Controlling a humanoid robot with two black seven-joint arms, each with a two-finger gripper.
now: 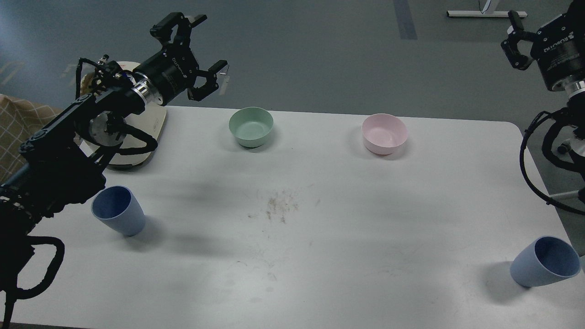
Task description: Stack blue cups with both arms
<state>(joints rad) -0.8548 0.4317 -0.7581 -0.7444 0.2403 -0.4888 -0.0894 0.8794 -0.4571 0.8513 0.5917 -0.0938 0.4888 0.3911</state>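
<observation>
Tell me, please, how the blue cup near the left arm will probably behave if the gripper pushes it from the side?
The blue cup tapers to a narrow base under a wide mouth, so a high push would likely tip it. Its round wall suggests it may then roll. The matte surface looks unlikely to slip much on the table.

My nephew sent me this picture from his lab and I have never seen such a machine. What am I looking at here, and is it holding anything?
This is taken from the robot's own head, looking down at a white table. The two black jointed things are its arms. The left hand, a two-finger claw, hangs open above the table's far left corner. The right hand is at the top right edge, partly cut off, but I can tell it is open. Neither holds anything.

On the table stand two blue cups, one near the left arm and one at the near right corner. Further back sit a green bowl and a pink bowl. A pale toaster stands behind the left arm.
</observation>
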